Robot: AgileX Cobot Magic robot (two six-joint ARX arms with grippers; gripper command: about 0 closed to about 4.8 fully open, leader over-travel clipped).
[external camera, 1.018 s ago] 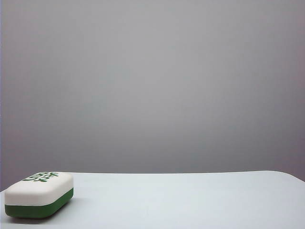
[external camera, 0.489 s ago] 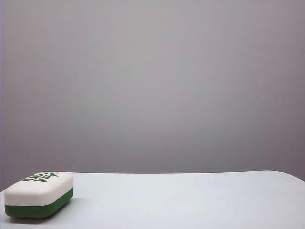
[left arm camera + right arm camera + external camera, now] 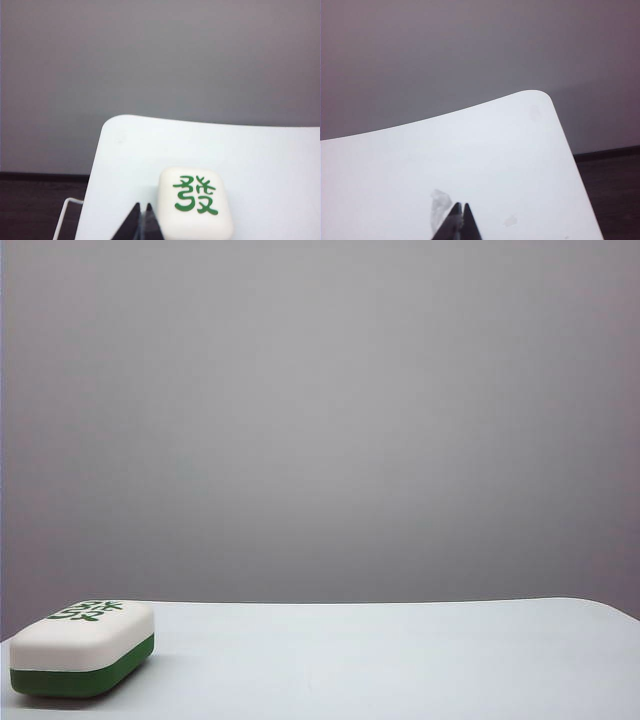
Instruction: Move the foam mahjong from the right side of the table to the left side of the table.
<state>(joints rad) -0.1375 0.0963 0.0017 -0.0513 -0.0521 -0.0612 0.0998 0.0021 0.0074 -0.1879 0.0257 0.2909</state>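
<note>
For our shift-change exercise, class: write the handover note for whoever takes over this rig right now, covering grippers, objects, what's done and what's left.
Left gripper: shut, empty, beside the soft white-topped, green-based foam mahjong block, near the table's left edge.
Right gripper: shut, empty, over the bare right end of the smooth white tabletop.
The block lies flat on the left side, green character up, nothing gripping it.
Done: the move looks complete.
Left: apparently nothing but to confirm.

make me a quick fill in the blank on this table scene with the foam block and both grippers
The soft white-and-green foam mahjong lies on the ___ side of the plain white table.
The left gripper is ___, beside the block.
The right gripper holds ___.

Missing words: left; shut; nothing
</note>
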